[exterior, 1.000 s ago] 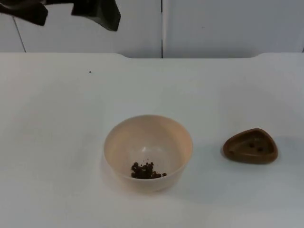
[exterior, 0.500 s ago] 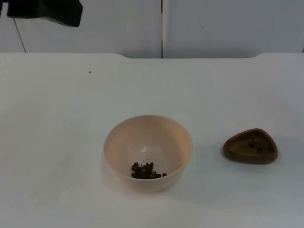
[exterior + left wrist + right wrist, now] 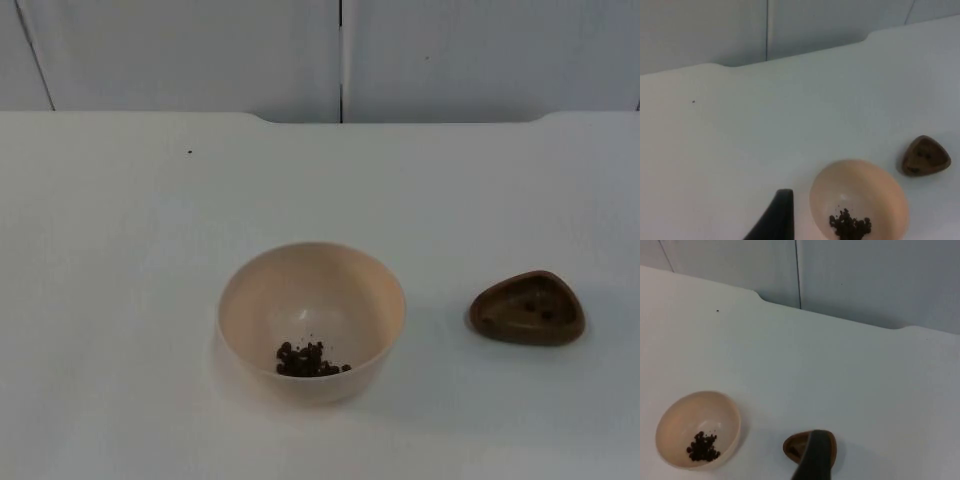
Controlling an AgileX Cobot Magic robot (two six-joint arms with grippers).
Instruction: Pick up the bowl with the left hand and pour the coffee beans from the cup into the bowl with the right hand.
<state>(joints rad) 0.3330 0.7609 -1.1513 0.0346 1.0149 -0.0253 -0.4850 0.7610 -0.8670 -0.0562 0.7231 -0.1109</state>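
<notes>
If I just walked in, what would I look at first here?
Probably the round peach plastic bowl near the middle of the white table, with a small heap of dark coffee beans lying in it. Next, the small brown three-cornered cup sitting apart on the bowl's right, with a few beans inside.

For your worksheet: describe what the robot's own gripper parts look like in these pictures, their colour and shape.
The left gripper's fingertip is matte black, a smooth tapering blade with a squared end. The right gripper's fingertip is dark grey-black, a rounded slim bar. Neither carries visible markings.
</notes>
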